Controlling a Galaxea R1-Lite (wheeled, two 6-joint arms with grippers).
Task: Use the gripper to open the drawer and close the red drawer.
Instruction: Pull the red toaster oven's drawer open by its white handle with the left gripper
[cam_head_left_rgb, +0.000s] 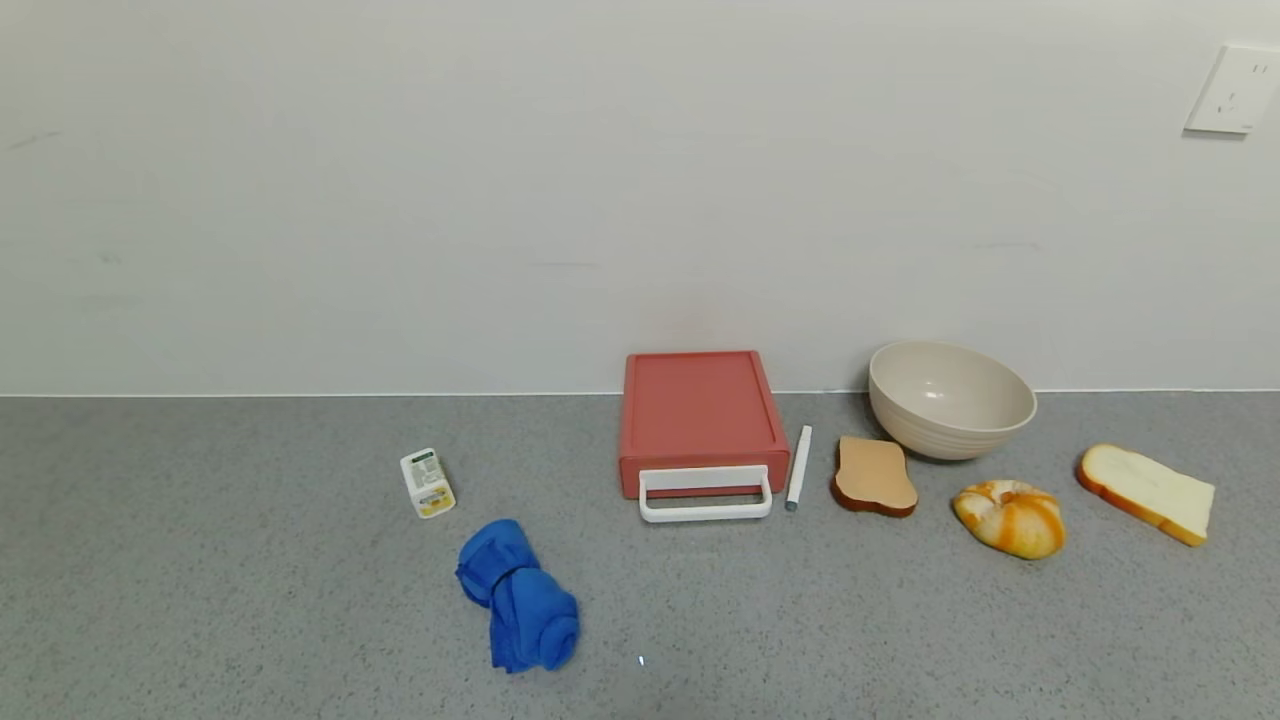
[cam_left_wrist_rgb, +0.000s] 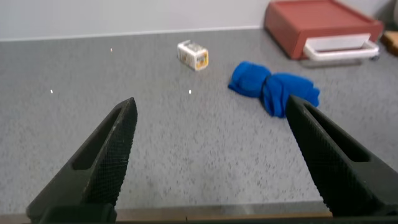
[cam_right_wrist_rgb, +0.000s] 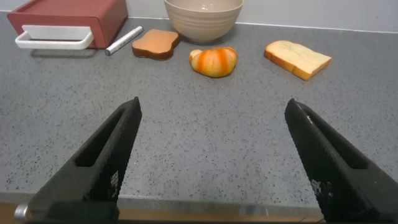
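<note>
Drawer (cam_head_left_rgb: 698, 420) sat at the far middle of the grey counter (cam_head_left_rgb: 200, 600), its back against the white wall (cam_head_left_rgb: 500, 200), shut, with its white loop handle (cam_head_left_rgb: 706, 496) sticking out toward me. A white pen (cam_head_left_rgb: 798, 468) lay just beside its right edge. Further right came a brown toast slice (cam_head_left_rgb: 874, 476), then the beige bowl (cam_head_left_rgb: 950, 399) behind it near the wall, an orange-streaked bun (cam_head_left_rgb: 1010, 517) nearer me, and a white bread slice (cam_head_left_rgb: 1146, 493) at the far right. Left of the drawer stood a small white carton (cam_head_left_rgb: 427, 483), and a bunched blue cloth (cam_head_left_rgb: 518, 595) lay nearer, between the carton and the drawer but well in front.

My left gripper (cam_left_wrist_rgb: 211, 155) hung well above bare counter on the left side, well apart from the drawer, with its jaws spread wide and nothing between them. My right gripper (cam_right_wrist_rgb: 214, 162) hung likewise over bare counter on the right, near side, jaws spread wide and holding nothing, the bun and bread well beyond its fingertips (cam_right_wrist_rgb: 127, 115).
</note>
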